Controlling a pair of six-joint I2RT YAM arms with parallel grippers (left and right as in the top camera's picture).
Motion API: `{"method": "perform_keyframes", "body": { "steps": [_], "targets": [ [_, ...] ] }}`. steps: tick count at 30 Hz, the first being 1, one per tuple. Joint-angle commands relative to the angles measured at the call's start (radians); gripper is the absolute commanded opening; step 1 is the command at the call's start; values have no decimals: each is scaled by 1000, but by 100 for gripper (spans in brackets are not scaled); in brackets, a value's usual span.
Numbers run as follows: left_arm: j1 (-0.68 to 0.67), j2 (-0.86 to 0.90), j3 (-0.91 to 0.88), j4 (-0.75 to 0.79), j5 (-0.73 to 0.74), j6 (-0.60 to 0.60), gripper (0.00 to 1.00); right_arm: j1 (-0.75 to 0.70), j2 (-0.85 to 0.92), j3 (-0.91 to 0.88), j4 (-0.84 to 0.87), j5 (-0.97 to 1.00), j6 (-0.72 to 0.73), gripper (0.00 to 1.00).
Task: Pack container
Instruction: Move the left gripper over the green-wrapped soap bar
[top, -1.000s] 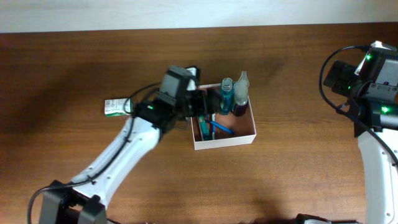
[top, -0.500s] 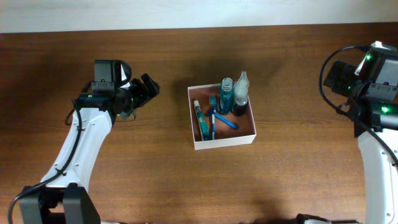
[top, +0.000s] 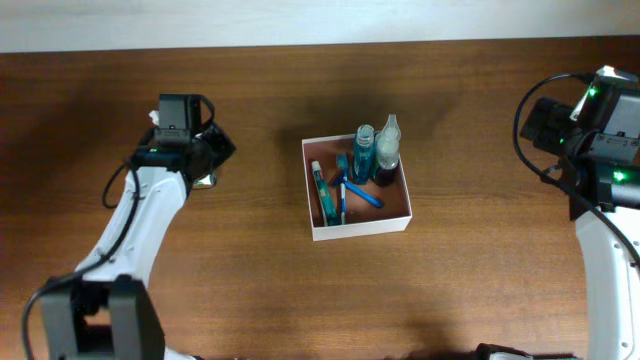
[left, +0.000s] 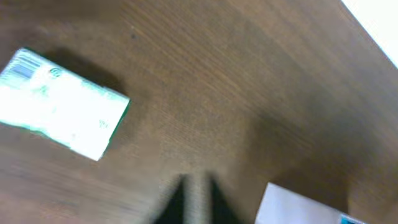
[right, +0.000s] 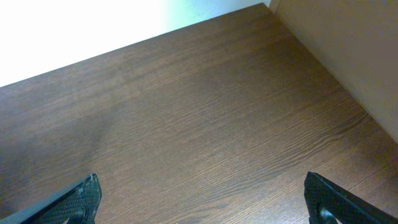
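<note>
Overhead view. The container (top: 359, 229) sits near the centre of the table (top: 460, 290), squarely placed and open at the top. Inside, two bottles stand upright against the 12 o'clock wall: a blue one (top: 365, 152) and a clear one (top: 388, 146) just beside it on the 3 o'clock side. A tube (top: 320, 190) lies along the 9 o'clock wall. A blue toothbrush (top: 356, 195) lies beside the tube on the reddish-brown floor. The left gripper (top: 208, 158) is at 9 o'clock from the container, well apart from it and low over the table. Its fingers cannot be made out from this height. The right arm (top: 600, 130) is at the 3 o'clock edge of the table, well away from the container.

Left wrist view. The picture is blurred. The left gripper (left: 196, 196) shows at 6 o'clock with its two dark fingers drawn close together and nothing between them. A green-and-white packet (left: 62, 121) lies flat on the table at 10 o'clock from the fingers, apart from them. A white corner of the container (left: 292, 205) shows at 4 o'clock.

Right wrist view. The right gripper (right: 205, 202) is spread wide, one fingertip at each lower corner, and holds nothing. Only wood grain lies beneath it.
</note>
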Motion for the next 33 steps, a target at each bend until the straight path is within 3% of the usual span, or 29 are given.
{"method": "perform_keyframes", "body": {
  "steps": [1, 5, 8, 12, 33],
  "targets": [
    [-5, 89, 9, 74, -31, -2, 1, -6, -10, 15, 3, -1, 2, 99],
    [-5, 170, 9, 258, -83, -2, 1, -6, -10, 15, 3, -1, 2, 99],
    [-5, 181, 9, 309, -177, -3, 1, -6, -10, 15, 3, -1, 2, 99],
    [-5, 198, 9, 326, -259, -3, 1, -6, -10, 15, 3, -1, 2, 99],
    [-5, 289, 9, 313, -277, -2, 1, -6, -10, 15, 3, -1, 2, 98]
  ]
}}
